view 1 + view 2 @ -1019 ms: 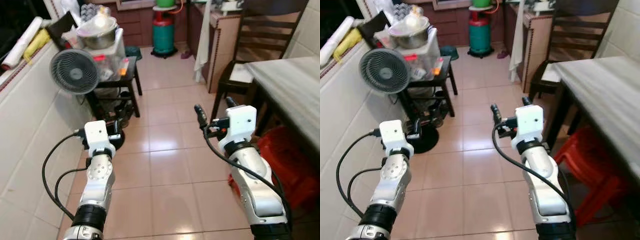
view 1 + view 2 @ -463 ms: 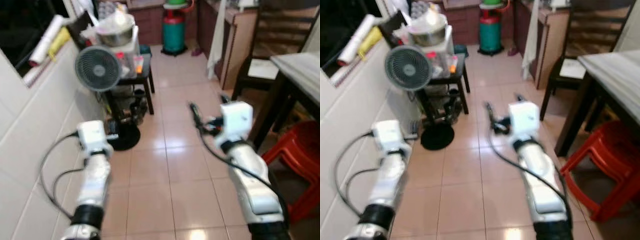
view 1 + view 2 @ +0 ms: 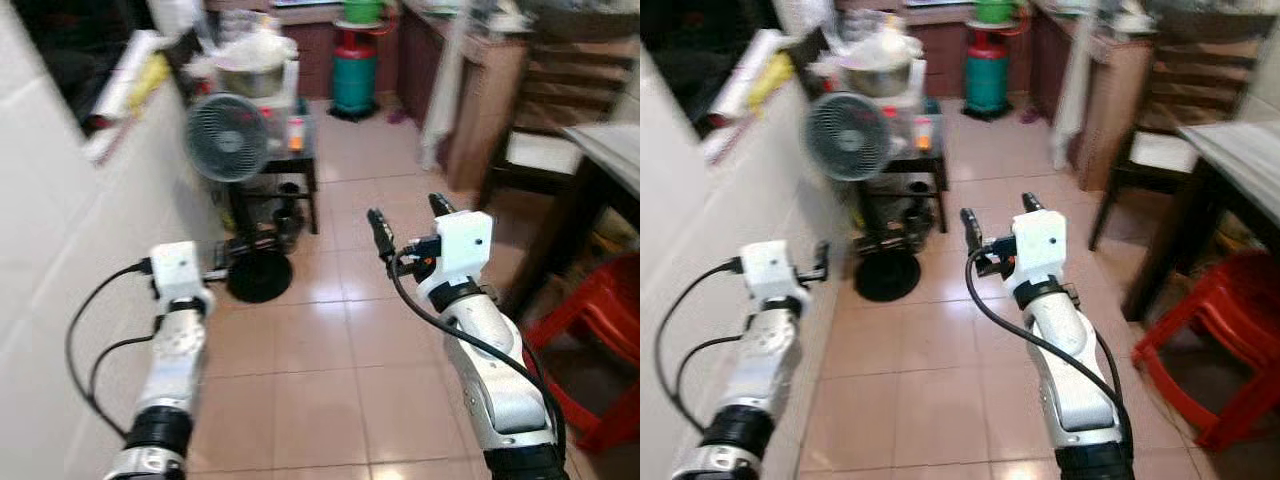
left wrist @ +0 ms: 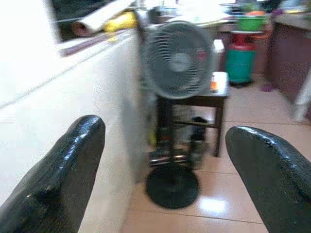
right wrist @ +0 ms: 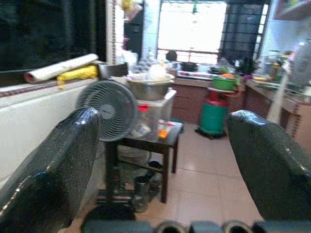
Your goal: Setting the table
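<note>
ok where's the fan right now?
The fan is ahead on the robot's left, against the white tiled wall, beside a small dark table with a metal bowl on top.

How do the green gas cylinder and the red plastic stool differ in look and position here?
The green gas cylinder is a rounded upright tank, standing on open floor at the far end of the room. The red plastic stool is an open-legged frame, close by on the robot's right beside the dark table. Both stand on the tiled floor.
</note>
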### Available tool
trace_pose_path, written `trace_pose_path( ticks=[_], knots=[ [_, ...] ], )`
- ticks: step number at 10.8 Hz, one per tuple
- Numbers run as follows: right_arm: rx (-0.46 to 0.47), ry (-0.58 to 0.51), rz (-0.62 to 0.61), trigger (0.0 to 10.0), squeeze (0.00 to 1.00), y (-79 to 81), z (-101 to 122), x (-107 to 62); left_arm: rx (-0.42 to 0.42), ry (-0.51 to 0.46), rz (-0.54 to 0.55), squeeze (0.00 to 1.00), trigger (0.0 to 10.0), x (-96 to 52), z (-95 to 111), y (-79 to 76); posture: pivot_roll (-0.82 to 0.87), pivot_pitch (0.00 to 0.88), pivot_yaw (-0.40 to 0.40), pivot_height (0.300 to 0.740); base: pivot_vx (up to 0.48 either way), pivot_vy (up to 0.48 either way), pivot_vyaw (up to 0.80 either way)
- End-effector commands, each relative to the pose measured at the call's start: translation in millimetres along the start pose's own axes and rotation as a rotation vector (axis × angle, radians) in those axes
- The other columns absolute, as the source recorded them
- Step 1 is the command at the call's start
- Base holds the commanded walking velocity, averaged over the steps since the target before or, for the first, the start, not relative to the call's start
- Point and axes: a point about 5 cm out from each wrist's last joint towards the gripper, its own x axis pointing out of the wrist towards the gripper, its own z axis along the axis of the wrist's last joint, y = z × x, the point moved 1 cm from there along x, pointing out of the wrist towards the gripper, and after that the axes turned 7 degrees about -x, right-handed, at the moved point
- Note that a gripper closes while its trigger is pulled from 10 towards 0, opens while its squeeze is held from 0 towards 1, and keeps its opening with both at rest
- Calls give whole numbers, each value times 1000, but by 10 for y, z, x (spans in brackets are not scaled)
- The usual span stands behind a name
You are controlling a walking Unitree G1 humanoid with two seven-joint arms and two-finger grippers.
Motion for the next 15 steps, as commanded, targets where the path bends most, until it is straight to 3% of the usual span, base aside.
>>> trace_pose_path(
  ticks=[1, 5, 7, 11, 15],
  knots=[
    [-10, -14, -11, 10000, 0, -63, 34, 11, -2, 14, -31, 0, 10000, -13, -43, -76, -124, 25, 77, 740, 0, 0, 0],
    [-8, 1, -15, 10000, 0, -78, -30, -9, -5, 120, -6, 0, 10000, -91, -298, 66, -129, 26, 77, 740, 0, 0, 0],
    [-12, 24, 7, 10000, 0, -80, -69, -34, -16, 146, 29, 0, 10000, -130, -380, 124, -128, 25, 41, 740, 0, 0, 0],
    [-30, 58, 69, 10000, 0, -86, -144, 15, -68, 148, 44, 0, 10000, -198, -457, 112, -88, 23, -57, 740, 0, 0, 0],
    [-21, 75, 58, 10000, 0, -101, -208, 56, -90, 163, -39, 0, 10000, -268, -524, 54, -66, 19, -60, 740, 0, 0, 344]
  ],
)
